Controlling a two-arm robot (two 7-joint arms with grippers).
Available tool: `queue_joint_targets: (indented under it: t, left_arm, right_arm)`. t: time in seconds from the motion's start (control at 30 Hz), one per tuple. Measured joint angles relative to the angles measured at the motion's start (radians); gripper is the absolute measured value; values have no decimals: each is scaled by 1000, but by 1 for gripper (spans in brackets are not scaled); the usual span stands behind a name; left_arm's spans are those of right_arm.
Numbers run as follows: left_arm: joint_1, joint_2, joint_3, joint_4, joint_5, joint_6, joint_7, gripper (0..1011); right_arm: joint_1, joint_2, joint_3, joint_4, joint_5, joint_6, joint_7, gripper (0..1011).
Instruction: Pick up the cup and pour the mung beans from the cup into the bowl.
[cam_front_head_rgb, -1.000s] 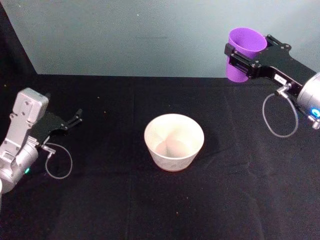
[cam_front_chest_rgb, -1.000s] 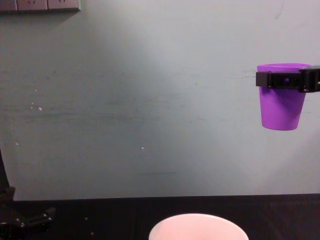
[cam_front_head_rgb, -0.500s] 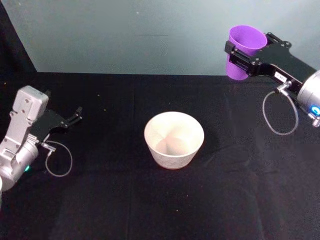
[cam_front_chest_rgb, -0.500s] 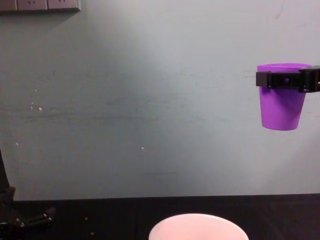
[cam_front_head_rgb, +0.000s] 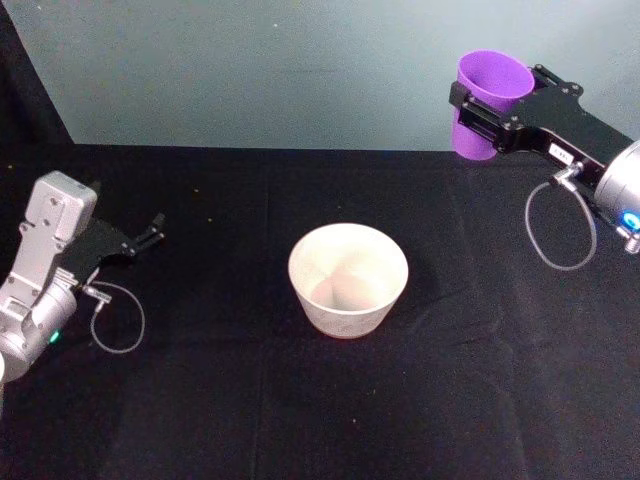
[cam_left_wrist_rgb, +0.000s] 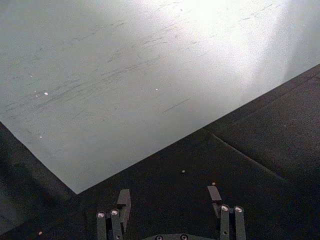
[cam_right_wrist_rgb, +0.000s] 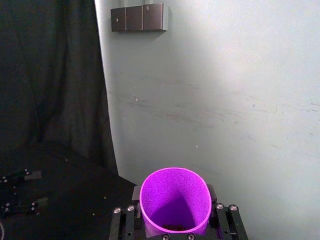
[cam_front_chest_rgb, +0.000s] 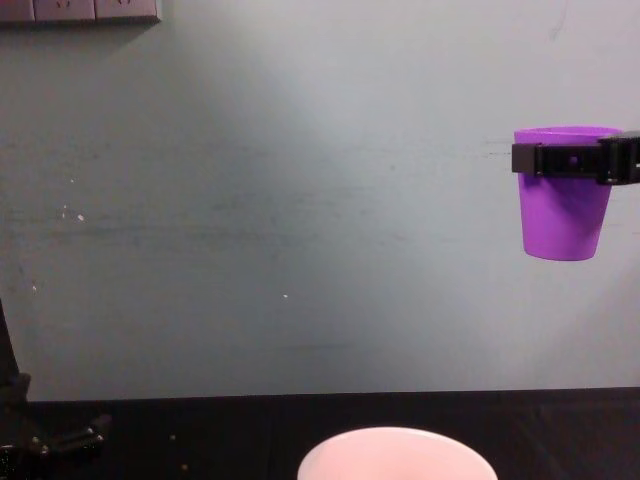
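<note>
Right gripper (cam_front_head_rgb: 478, 118): raised well above the black table cloth (cam_front_head_rgb: 300, 400), off to the far right. Its 2 fingers are clamped on opposite sides of the purple cup (cam_front_head_rgb: 492, 78), just under the rim.

Cup: upright and level in the chest view (cam_front_chest_rgb: 562, 225), with the black fingers (cam_front_chest_rgb: 540, 158) forming a band near its top. In the right wrist view, a small layer of dark mung beans (cam_right_wrist_rgb: 172, 227) lies in the bottom of the cup.

Bowl (cam_front_head_rgb: 348, 280): on the cloth at mid-table, well apart from the cup, lower and to its left.

Left gripper (cam_front_head_rgb: 150, 235): low over the cloth at the left side, fingers spread apart (cam_left_wrist_rgb: 122, 200), holding nothing.
</note>
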Motion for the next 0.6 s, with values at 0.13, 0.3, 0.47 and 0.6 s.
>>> queue_joint_targets:
  t: [0.13,0.3,0.47,0.6]
  left_arm:
    - [0,0,0,0,0,0,0,1000]
    - [0,0,0,0,0,0,0,1000]
    - [0,0,0,0,0,0,0,1000]
    - [0,0,0,0,0,0,0,1000]
  right_arm:
    - [0,0,0,0,0,0,0,730]
    - [0,0,0,0,0,0,0,730]
    - [0,0,0,0,0,0,0,730]
    - [0,0,0,0,0,0,0,730]
